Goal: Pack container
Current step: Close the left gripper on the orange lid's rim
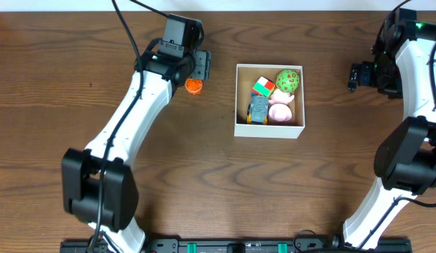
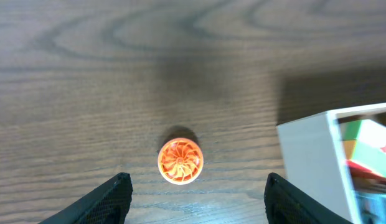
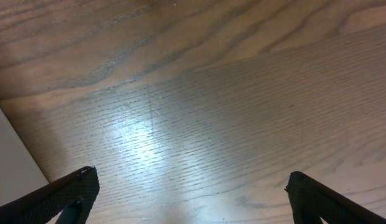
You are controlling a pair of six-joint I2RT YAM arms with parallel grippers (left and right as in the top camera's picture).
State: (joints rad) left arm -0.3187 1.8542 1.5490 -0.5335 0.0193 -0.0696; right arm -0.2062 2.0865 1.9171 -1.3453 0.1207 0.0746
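Observation:
The container [image 1: 268, 131], a square white-walled box, stands right of the table's middle. It holds a coloured cube [image 1: 263, 87], a green ball [image 1: 288, 80], a pink toy [image 1: 280, 110] and a small car [image 1: 259, 109]. A round orange toy [image 1: 194, 86] lies on the wood left of the box. My left gripper [image 1: 198, 69] hovers well above it. In the left wrist view the orange toy [image 2: 180, 162] lies just ahead of the open left gripper [image 2: 199, 186], untouched, with the container's corner [image 2: 311, 155] to the right. My right gripper [image 1: 355, 76] hangs open and empty right of the box.
The right wrist view shows bare wood under the open right gripper [image 3: 193, 186], with a strip of the container's white wall [image 3: 9, 162] at the left edge. The arms' bases stand along the near table edge.

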